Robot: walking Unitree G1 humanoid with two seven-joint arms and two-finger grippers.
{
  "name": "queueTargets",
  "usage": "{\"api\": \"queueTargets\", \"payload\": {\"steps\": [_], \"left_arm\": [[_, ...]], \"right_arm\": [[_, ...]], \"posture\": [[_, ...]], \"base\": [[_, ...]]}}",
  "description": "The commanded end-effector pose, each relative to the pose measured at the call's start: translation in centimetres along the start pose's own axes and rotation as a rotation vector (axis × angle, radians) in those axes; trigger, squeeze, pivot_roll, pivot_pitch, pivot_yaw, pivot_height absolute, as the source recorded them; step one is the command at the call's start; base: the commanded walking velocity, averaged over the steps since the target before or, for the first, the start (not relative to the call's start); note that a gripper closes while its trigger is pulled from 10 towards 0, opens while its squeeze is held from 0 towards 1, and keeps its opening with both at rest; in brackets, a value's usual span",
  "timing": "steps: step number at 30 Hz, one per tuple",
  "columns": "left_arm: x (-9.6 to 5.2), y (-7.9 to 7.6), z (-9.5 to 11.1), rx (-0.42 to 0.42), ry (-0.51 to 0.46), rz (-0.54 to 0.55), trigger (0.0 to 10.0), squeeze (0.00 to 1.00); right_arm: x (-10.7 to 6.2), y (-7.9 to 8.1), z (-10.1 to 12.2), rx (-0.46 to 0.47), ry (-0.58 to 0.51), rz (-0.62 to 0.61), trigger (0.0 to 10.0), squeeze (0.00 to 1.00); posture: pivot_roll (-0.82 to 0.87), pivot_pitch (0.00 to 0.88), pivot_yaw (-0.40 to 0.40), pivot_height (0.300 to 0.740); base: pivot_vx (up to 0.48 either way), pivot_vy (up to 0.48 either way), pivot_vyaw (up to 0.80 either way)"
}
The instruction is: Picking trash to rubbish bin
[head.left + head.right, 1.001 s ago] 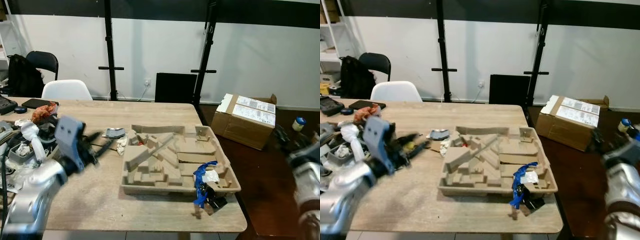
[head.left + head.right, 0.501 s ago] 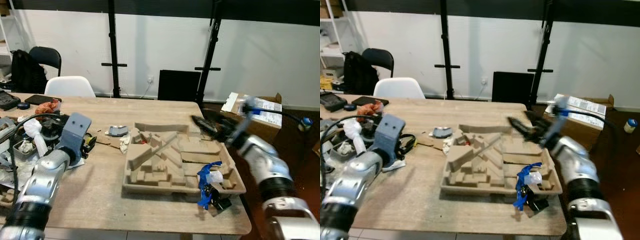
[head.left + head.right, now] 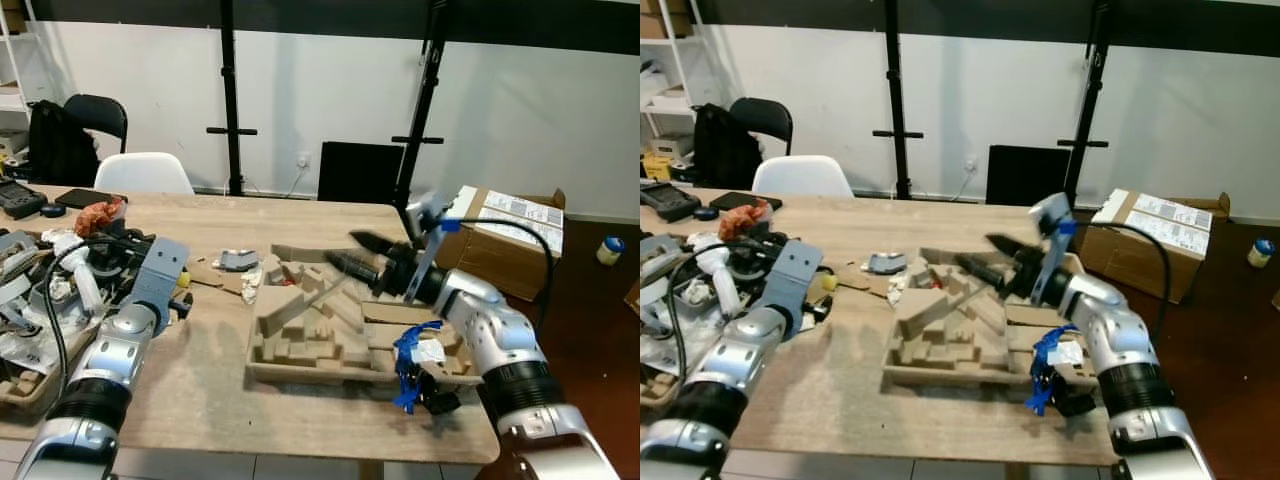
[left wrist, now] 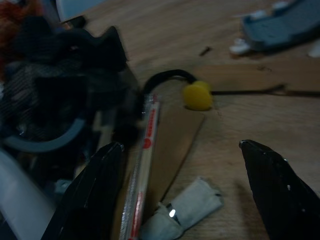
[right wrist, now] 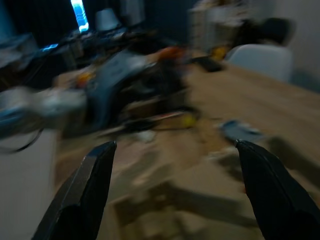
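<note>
While the moulded cardboard tray [image 3: 300, 345] of pulp offcuts sits mid-table [image 3: 200, 400], the right gripper [image 3: 352, 252] hovers over its far half, fingers spread. Blue tape scrap [image 3: 408, 362] hangs at the tray's near right corner. Left gripper [image 4: 185, 200], fingers spread, hovers beside a yellow ball [image 4: 198, 96], a wrapper strip [image 4: 142, 165] and tangled cables [image 3: 70, 270]. Labels on the cardboard box [image 3: 500, 240] are unreadable.

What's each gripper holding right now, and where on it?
Nothing. The right gripper is open above the cardboard tray; the left gripper is open over table clutter.
</note>
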State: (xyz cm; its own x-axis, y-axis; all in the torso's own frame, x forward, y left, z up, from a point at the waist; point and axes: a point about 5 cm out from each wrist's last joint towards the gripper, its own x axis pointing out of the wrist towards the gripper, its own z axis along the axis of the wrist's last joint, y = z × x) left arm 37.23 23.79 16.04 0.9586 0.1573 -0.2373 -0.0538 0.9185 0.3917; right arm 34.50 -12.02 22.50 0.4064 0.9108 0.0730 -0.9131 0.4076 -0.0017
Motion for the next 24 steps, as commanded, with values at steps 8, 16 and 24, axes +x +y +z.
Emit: {"api": "queueTargets", "payload": {"steps": [8,16,24], "left_arm": [[0.3,0.3,-2.3,-0.082,0.119,0.045,10.0,0.00],[0.3,0.6,-3.9,-0.069,0.182,0.012,10.0,0.00],[0.4,0.7,-5.9,-0.142,0.232,-0.041,10.0,0.00]], "right_arm": [[1.1,1.4,-1.3,-0.022,0.098,0.060,10.0,0.00],[1.5,1.5,-1.9,-0.047,0.130,0.010,10.0,0.00],[2.0,1.3,-1.6,-0.033,0.088,-0.022,10.0,0.00]], "posture": [[0.10,0.000,-0.032,0.740],[0.09,0.000,-0.030,0.740],[0.10,0.000,-0.036,0.740]], "base": [[0.000,0.000,0.00],[0.000,0.000,0.00],[0.000,0.000,0.00]]}}
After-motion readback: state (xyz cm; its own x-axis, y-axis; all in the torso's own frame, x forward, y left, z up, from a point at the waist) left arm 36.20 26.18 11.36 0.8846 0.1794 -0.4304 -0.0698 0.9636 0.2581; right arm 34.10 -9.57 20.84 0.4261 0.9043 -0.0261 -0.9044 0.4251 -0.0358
